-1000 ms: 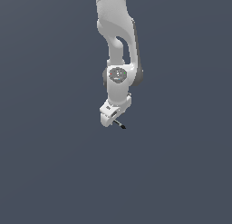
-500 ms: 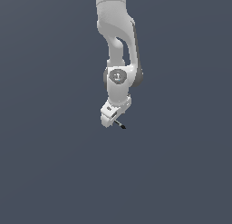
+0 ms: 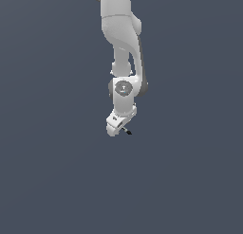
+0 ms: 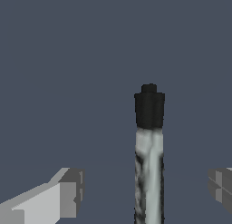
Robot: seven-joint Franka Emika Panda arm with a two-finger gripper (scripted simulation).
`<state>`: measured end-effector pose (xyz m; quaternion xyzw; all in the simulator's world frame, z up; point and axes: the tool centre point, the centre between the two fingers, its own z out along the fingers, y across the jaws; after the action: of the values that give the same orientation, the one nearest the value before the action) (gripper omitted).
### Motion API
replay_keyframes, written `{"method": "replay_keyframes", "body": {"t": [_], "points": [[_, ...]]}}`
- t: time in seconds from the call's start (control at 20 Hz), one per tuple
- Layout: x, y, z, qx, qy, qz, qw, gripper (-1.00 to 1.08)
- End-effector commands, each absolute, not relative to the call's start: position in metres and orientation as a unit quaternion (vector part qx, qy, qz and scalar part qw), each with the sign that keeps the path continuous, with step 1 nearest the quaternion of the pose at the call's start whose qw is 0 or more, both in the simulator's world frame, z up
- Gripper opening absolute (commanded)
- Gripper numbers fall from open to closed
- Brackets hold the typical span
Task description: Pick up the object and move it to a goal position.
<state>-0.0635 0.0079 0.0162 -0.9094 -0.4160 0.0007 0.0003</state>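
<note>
Gripper (image 3: 119,128): your fingers (image 4: 68,191) stand apart, holding nothing.
Object (image 4: 149,159): the stick lies between them, untouched on the tabletop.
Risk: closing off-centre could flick it away.

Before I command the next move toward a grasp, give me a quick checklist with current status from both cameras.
1. White gripper open: ok; in the wrist view both fingertips stand apart with space either side of the stick.
2. Thin pale grey stick with a black end between the fingers: ok, though nearer one finger than the other.
3. Fingers touching the stick: not ok; gaps show on both sides.
4. Stick seen in the exterior view: ok; the black end pokes out beside the gripper.
5. Stick resting on a surface or lifted: cannot tell.
6. Goal position visible: cannot tell; no marker shows.
</note>
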Motion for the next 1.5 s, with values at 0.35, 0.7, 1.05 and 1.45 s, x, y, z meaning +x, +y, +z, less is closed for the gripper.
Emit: {"method": "replay_keyframes", "body": {"t": [0.35,0.7,1.05,1.45], "points": [[-0.063,0.008,0.01,-0.909,-0.416,0.0,0.0,-1.0],[-0.063,0.007,0.01,-0.909,-0.416,0.0,0.0,-1.0],[-0.064,-0.014,0.019,-0.909,-0.416,0.0,0.0,-1.0],[-0.067,-0.074,0.044,-0.909,-0.416,0.0,0.0,-1.0]]}}
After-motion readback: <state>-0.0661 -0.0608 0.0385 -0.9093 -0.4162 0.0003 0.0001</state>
